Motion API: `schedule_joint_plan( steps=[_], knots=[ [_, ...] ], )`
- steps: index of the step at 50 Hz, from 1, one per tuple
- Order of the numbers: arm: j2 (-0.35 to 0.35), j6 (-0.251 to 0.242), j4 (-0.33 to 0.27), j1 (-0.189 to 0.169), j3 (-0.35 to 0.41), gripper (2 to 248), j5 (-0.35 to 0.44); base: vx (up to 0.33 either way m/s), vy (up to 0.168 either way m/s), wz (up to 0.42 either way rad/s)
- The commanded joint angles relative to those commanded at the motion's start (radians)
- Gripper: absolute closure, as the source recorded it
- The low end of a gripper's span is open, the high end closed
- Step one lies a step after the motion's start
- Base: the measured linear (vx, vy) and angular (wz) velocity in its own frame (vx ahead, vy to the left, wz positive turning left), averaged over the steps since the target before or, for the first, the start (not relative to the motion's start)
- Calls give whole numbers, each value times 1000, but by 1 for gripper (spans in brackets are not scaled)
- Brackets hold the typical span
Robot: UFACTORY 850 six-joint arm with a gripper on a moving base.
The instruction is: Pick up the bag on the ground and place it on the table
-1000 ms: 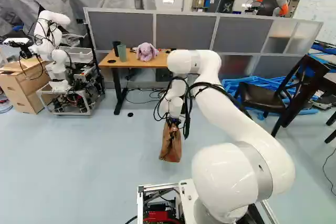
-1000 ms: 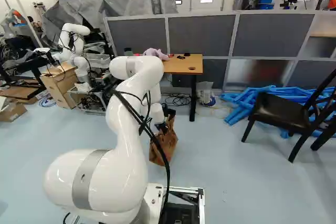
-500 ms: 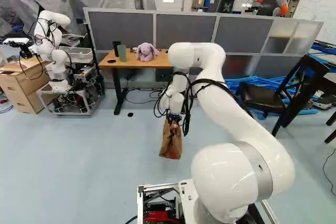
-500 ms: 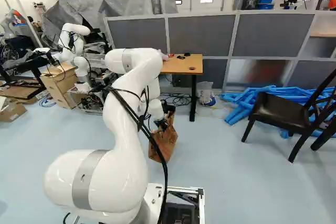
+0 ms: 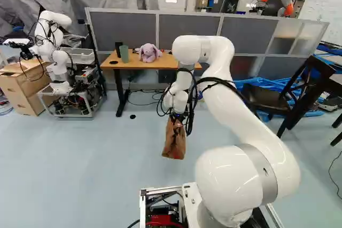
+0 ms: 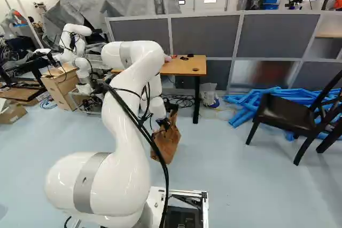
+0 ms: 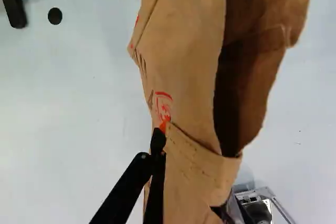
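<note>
In the left base view the gripper (image 5: 176,119) is shut on the top of the brown paper bag (image 5: 174,143), which hangs upright below it, well short of the wooden table (image 5: 162,63). The wrist view shows the gripper (image 7: 167,134) pinching the bag's rim (image 7: 197,153); one dark finger with an orange pad lies against the paper, while the other is largely hidden behind it. The bag's mouth gapes beside the grip. In the right base view, the bag (image 6: 167,142) hangs partly behind my arm.
On the table sit a purple plush toy (image 5: 148,52), a green cup (image 5: 124,53) and a dark cup (image 5: 118,49). Another robot (image 5: 56,52) stands left of the table. Grey partitions (image 5: 188,29) rise behind; a black chair (image 6: 286,113) and blue tubes (image 6: 246,111) are at the right.
My arm has risen a little, its bend shifting upward in both base views. The gripped bag has moved slightly up with it. The base has not moved.
</note>
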Motion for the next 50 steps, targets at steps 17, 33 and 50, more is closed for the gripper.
schedule_joint_plan(
  steps=[17,33,50],
  knots=[
    [63,0,0,0,45,229,0,0,0,0],
    [122,0,0,0,84,229,0,0,0,0],
    [183,0,0,0,120,229,0,0,0,0]
  ],
)
